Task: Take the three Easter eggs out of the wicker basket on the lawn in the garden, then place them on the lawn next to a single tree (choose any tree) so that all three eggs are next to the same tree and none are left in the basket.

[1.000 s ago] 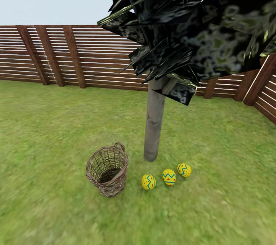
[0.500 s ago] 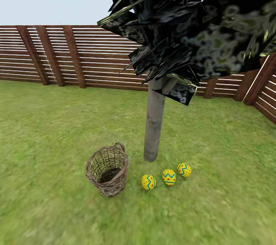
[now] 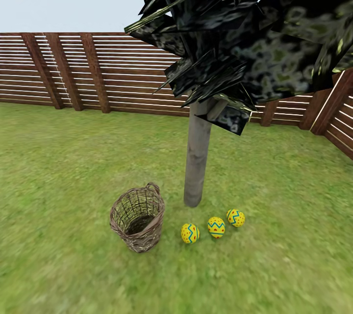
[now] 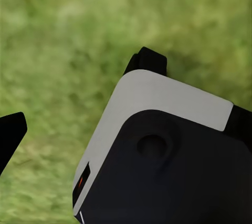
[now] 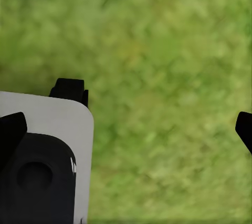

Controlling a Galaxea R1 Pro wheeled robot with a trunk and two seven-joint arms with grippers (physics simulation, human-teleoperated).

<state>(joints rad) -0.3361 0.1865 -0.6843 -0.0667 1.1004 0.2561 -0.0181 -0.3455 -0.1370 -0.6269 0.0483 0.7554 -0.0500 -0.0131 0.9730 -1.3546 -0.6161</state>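
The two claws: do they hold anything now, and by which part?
Nothing is held. Both claws are open over bare lawn; the three Easter eggs lie on the grass.

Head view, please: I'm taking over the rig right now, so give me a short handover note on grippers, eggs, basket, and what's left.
Grippers: the wrist views show black fingertips spread wide over blurred grass, both open, holding nothing.
Three yellow Easter eggs with blue zigzags lie in a row on the green lawn, beside the pale grey-brown tree trunk.
The grey-brown wicker basket stands upright nearby; what shows of its inside looks empty.
Done: eggs out, beside one tree.
Left: seemingly nothing.
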